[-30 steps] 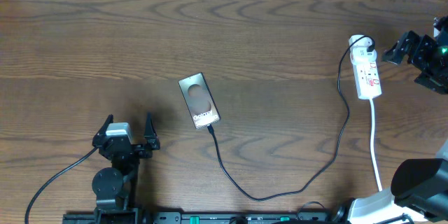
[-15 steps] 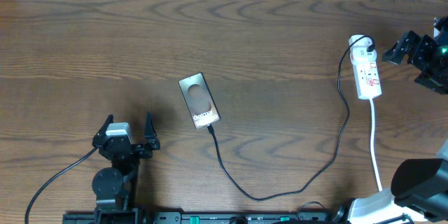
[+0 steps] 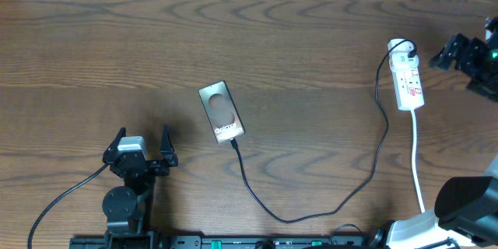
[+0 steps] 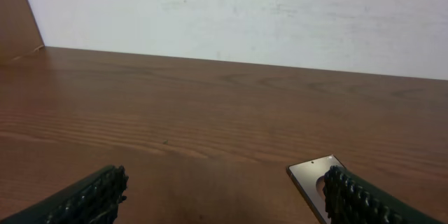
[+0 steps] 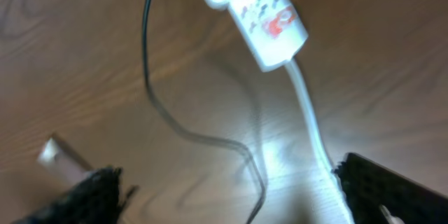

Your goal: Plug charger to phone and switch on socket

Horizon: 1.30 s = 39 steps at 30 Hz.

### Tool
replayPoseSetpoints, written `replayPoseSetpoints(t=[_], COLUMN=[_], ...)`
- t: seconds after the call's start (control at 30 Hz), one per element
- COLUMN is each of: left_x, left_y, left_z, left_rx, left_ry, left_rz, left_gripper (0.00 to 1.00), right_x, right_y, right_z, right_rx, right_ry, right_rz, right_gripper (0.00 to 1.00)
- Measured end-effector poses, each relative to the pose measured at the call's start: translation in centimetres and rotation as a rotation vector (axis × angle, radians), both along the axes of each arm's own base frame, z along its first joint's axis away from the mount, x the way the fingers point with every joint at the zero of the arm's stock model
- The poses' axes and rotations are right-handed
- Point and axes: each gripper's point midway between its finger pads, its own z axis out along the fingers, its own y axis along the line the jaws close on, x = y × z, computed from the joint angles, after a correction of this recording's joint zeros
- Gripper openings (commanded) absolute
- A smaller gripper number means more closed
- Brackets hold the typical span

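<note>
This looks like a robot lab. A brown wooden bench (image 3: 311, 31) stands by a plain white wall (image 4: 280, 14), with a left arm (image 3: 124, 198) and a right arm (image 3: 465, 202).

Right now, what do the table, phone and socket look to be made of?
Table: wood or wood-look laminate; brown grain lines, faint sheen. Phone: likely glass-faced; its silvery glossy front shows a darker round patch. Socket: probably moulded plastic; smooth white body with red marks.

Open tabletop (image 3: 117, 47) around phone (image 3: 222, 111), charger cable (image 3: 292, 220) looping across to socket (image 3: 408, 82)
</note>
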Motion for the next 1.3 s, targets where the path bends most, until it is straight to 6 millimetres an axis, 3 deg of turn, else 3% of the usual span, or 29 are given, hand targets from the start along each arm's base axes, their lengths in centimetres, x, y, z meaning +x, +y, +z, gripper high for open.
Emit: replayPoseSetpoints(t=[0.13,0.27,0.43,0.57,0.67,0.77,1.03,1.3], left_x=[0.0,0.0,0.0,0.0,0.0,0.0,0.0,0.0], left_y=[0.0,0.0,-0.1,-0.1,-0.1,-0.1,-0.1,-0.1], left_z=[0.0,0.0,0.0,0.0,0.0,0.0,0.0,0.0], left_rx=[-0.001,-0.001,-0.001,-0.001,-0.002,-0.003,-0.003,-0.003], left_ry=[0.000,0.000,0.000,0.000,0.000,0.000,0.000,0.000], left_rz=[-0.001,-0.003,-0.003,-0.004,-0.006,-0.007,-0.006,-0.006], left_gripper=[0.92,0.92,0.92,0.93,0.92,0.92,0.92,0.92], right_x=[1.5,2.9,3.4,2.8,1.9,0.9,-2.1,-5.1], right_y=[-1.3,-0.7,4.1,8.0,10.1,11.2,11.9,12.2], right_z=[1.8,6.6,13.5,15.9,15.3,13.2,7.8,1.8], right_rx=[-0.089,-0.200,-0.309,-0.355,-0.365,-0.374,-0.422,-0.428], right_ry=[-0.110,-0.326,-0.664,-0.896,-1.010,-1.091,-1.276,-1.299], right_rz=[-0.007,0.016,0.125,0.212,0.258,0.278,0.270,0.268], right_gripper=[0.99,0.99,0.99,0.99,0.99,0.99,0.99,0.99])
